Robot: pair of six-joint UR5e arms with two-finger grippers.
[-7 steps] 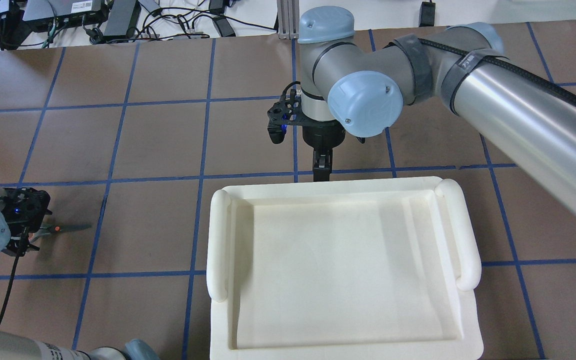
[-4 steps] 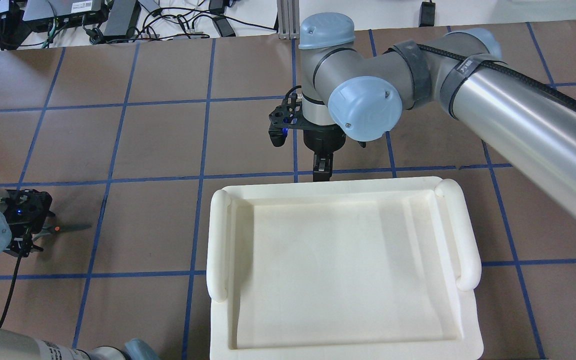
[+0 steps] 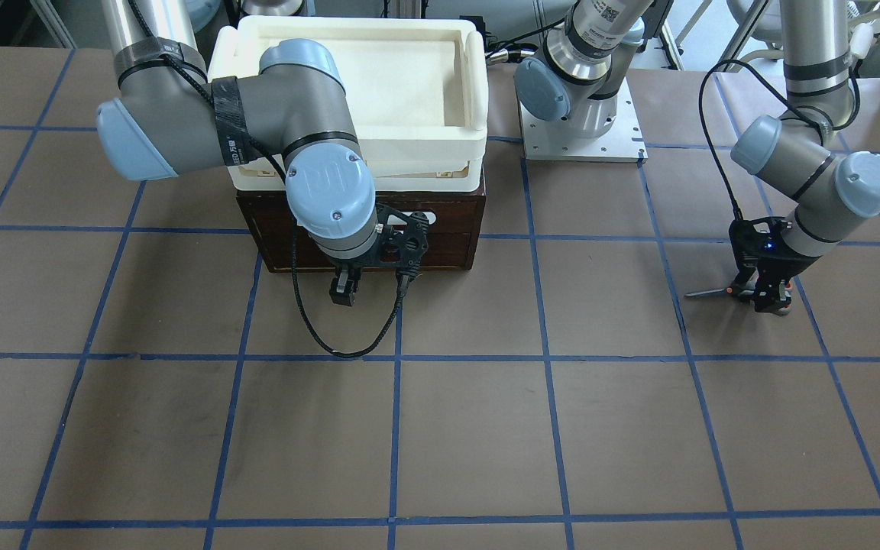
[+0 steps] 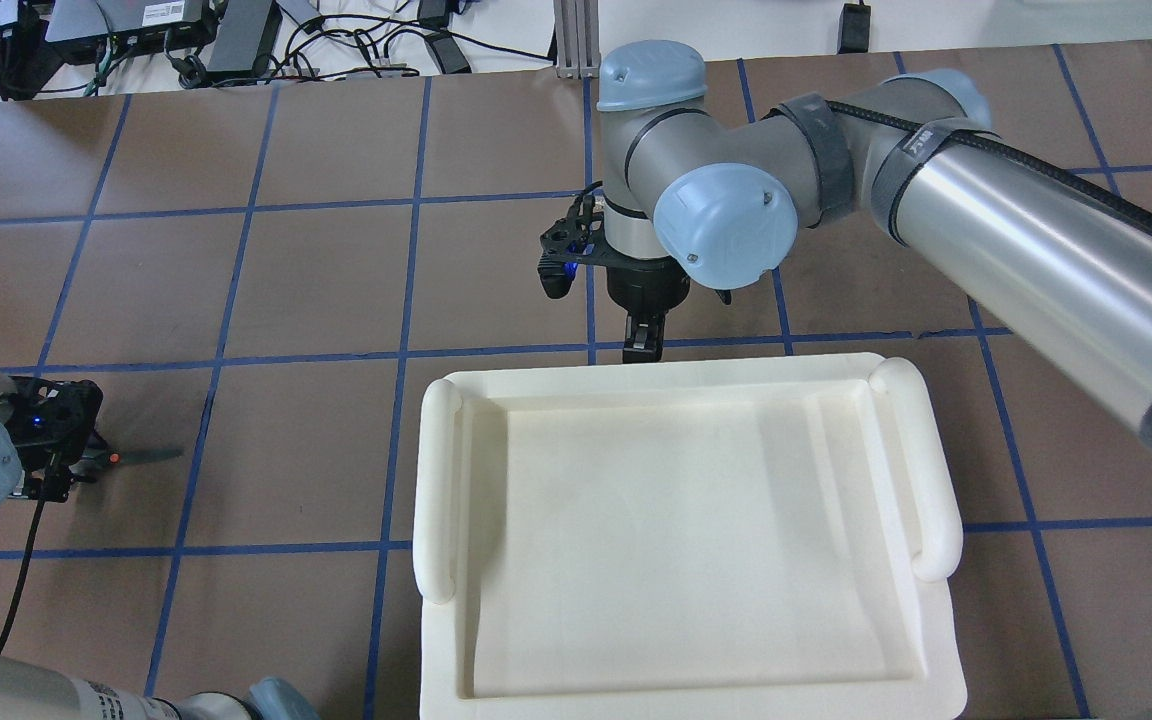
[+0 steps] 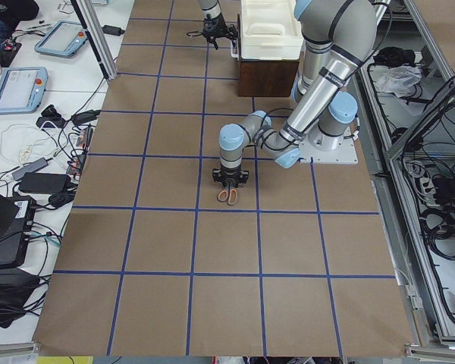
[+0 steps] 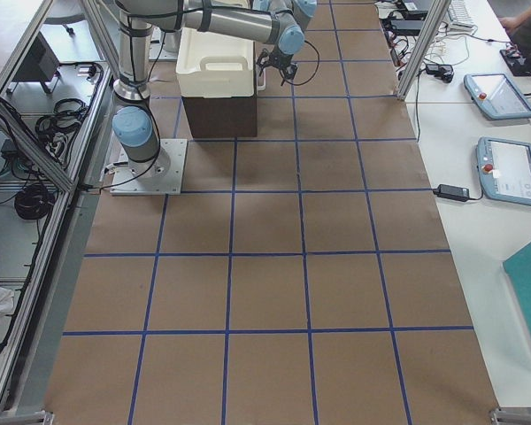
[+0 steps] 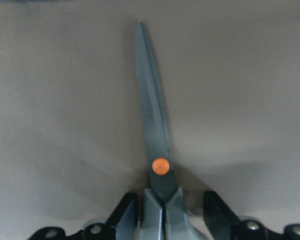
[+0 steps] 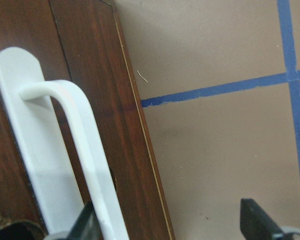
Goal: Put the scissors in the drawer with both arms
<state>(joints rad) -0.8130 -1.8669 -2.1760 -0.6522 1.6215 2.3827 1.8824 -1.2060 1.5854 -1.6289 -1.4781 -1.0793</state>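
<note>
Left gripper [image 3: 770, 299] is sitting low over the scissors [image 7: 155, 130]. These are lying flat on the brown table [image 3: 486, 428] with blades closed, well apart from the drawer [image 3: 448, 248]. The jaws are partly open and closing, one finger [image 7: 124, 217] on each side of the handles just behind the orange pivot, not yet clamping. Right gripper [image 3: 343, 292] is hanging at the drawer front with jaws spread wide. The white bar handle [image 8: 85, 150] is lying between them, close to one finger. Drawer is looking shut, with a white tray [image 4: 436, 470] resting on top.
</note>
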